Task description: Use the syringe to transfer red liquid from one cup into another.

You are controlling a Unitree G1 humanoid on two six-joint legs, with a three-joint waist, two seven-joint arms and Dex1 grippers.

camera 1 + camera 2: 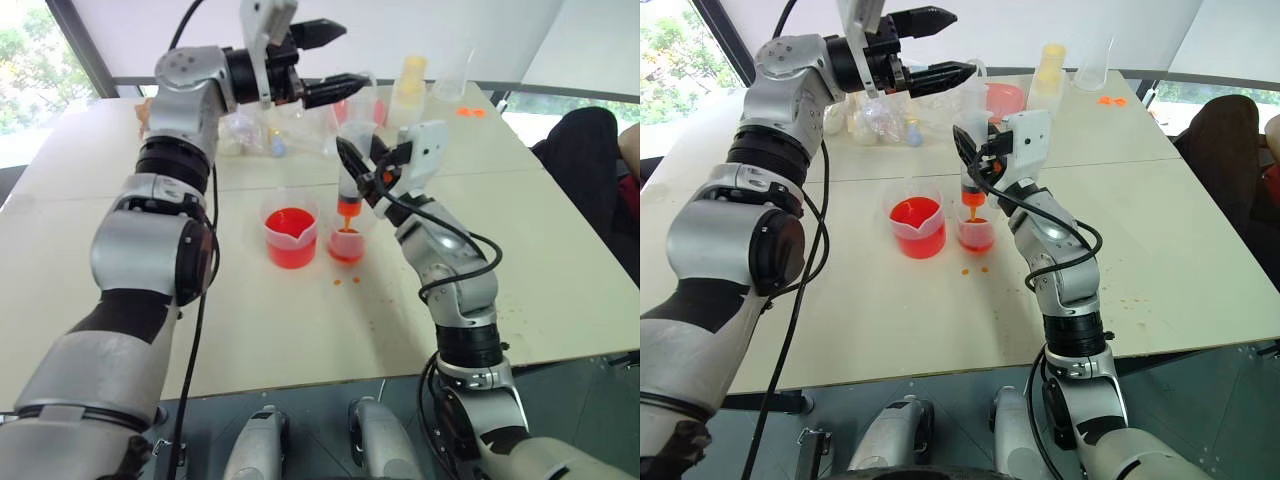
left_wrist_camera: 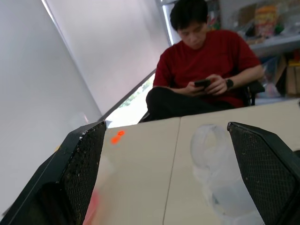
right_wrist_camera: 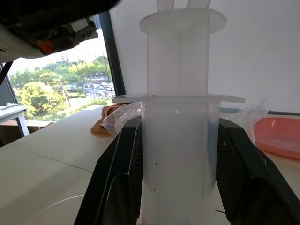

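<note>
The clear spouted beaker (image 1: 292, 237) holding red liquid (image 1: 291, 224) is the landmark. Above and behind it, the left gripper (image 1: 330, 60) stands wide open, empty. Just right of it, the right gripper (image 1: 362, 172) clamps the clear thick-barrelled syringe (image 1: 349, 185) upright, tip over the small clear spoutless cup (image 1: 346, 244). Risk: an off-centre tip could drip liquid beside the cup; orange drops (image 1: 347, 279) already lie there. No legible writing.

Silver arms, black joints, cables
</note>
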